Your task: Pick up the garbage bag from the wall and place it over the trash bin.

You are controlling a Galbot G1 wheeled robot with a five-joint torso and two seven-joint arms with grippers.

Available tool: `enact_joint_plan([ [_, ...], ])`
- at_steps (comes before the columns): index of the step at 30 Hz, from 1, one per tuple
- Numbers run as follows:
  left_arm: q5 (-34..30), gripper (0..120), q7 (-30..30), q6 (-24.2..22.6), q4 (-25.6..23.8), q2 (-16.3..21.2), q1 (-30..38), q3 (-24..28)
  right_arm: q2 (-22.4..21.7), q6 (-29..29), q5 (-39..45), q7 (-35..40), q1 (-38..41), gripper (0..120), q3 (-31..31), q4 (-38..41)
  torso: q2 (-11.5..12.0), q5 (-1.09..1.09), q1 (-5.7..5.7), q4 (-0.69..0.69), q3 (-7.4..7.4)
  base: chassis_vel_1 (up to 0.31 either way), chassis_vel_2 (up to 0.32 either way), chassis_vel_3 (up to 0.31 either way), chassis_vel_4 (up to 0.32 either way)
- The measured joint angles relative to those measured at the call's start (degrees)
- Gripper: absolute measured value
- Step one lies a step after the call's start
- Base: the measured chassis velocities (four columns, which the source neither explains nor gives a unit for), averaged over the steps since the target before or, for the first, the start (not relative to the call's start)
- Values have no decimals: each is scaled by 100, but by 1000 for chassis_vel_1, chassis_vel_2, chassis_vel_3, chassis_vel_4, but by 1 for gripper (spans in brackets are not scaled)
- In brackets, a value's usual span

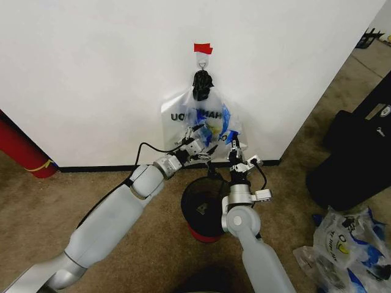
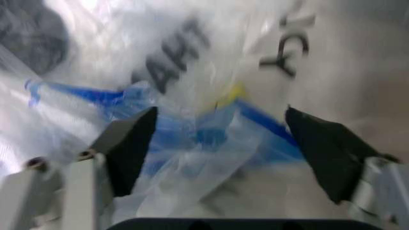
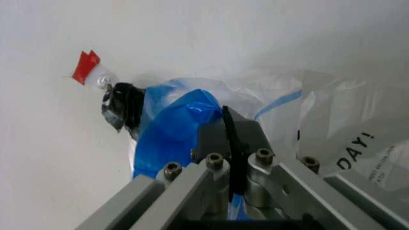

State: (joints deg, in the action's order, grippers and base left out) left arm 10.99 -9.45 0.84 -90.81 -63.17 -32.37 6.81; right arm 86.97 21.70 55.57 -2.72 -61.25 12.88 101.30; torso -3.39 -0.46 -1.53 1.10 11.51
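Observation:
The garbage bag [image 1: 204, 119] hangs on the white wall [image 1: 91, 73] from a small hook [image 1: 203, 61] under a red tape strip [image 1: 203, 47], gathered at a black knot [image 1: 202, 85]. Its whitish film with blue parts and black lettering fills the left wrist view [image 2: 191, 72]. My left gripper [image 1: 198, 146] [image 2: 219, 115] is open, and bag film lies between its black fingers [image 2: 131, 148]. My right gripper [image 1: 234, 145] [image 3: 231, 120] is shut on the bag's blue lower edge [image 3: 172, 129]. The black mesh trash bin [image 1: 201, 201] with a red base stands on the carpet right below both grippers.
A large black case [image 1: 354, 159] stands to the right against the wall's corner. A bundle of clear printed bags [image 1: 345, 244] lies on the carpet at the near right. A red cylinder [image 1: 21, 149] leans at the far left. A black baseboard [image 1: 98, 167] runs along the wall.

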Motion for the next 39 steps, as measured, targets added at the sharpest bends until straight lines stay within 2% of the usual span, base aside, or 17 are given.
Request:
enact_joint_plan([
  [1,59,74,1,-26,0,1,0,-4,-3,-2,-2,-3,-5,0,0,12,0,0,0,0,0,0,0,0,0],
  [5,504,55,-53,-403,-136,46,-69,-79,-31,-12,-33,-30,-47,0,2,104,0,0,0,0,0,0,0,0,0],
  [7,518,52,-47,-479,-175,60,-85,-83,-36,-13,-36,-31,-51,0,2,121,0,0,0,0,0,0,0,0,0],
  [13,289,27,247,-929,-495,163,-235,-98,-92,-30,-77,-38,-91,0,18,201,0,0,0,0,0,0,0,0,0],
  [14,289,27,247,-929,-495,163,-235,-98,-92,-30,-77,-38,-91,0,18,201,0,0,0,0,0,0,0,0,0],
  [17,-325,14,437,-1076,-729,221,-361,-163,-119,-35,-100,-43,-119,0,29,220,0,0,0,0,0,0,0,0,0],
  [20,-1381,1,625,-1352,-1096,271,-570,-276,-145,-36,-136,-61,-144,0,47,224,0,0,0,1,0,0,0,0,0],
  [21,-1651,0,680,-1426,-1191,272,-622,-310,-152,-36,-141,-68,-151,0,53,224,0,0,0,0,0,0,0,0,0],
  [22,-1651,0,680,-1426,-1191,272,-622,-310,-152,-36,-141,-68,-151,0,53,224,0,0,0,0,0,0,0,0,0],
  [23,-2251,0,813,-1583,-1407,259,-751,-408,-166,-36,-161,-84,-169,0,60,224,0,0,1,0,-1,0,0,0,0],
  [26,-3022,0,1003,-1696,-1632,189,-954,-608,-190,-36,-198,-99,-205,0,61,230,0,0,1,2,-1,0,0,0,0],
  [28,-3753,0,1295,-1706,-1848,92,-1309,-903,-251,-20,-269,-68,-285,0,37,309,0,1,1,1,-1,0,0,0,0],
  [29,-3753,0,1295,-1706,-1848,92,-1309,-903,-251,-20,-269,-68,-285,0,37,309,0,1,1,1,-1,0,0,0,0],
  [32,-4293,0,1661,-1559,-2094,-77,-1851,-1215,-405,-14,-431,1,-453,0,-2,503,0,-1,1,-1,-1,0,0,0,0],
  [36,-4389,0,1970,-1304,-2373,-315,-2408,-1418,-608,18,-689,-35,-808,0,101,720,0,0,1,1,-1,0,0,0,0],
  [39,-4376,0,2055,-1156,-2476,-429,-2585,-1460,-679,49,-732,-37,-1038,0,156,857,0,2,1,-1,-1,0,0,0,0],
])
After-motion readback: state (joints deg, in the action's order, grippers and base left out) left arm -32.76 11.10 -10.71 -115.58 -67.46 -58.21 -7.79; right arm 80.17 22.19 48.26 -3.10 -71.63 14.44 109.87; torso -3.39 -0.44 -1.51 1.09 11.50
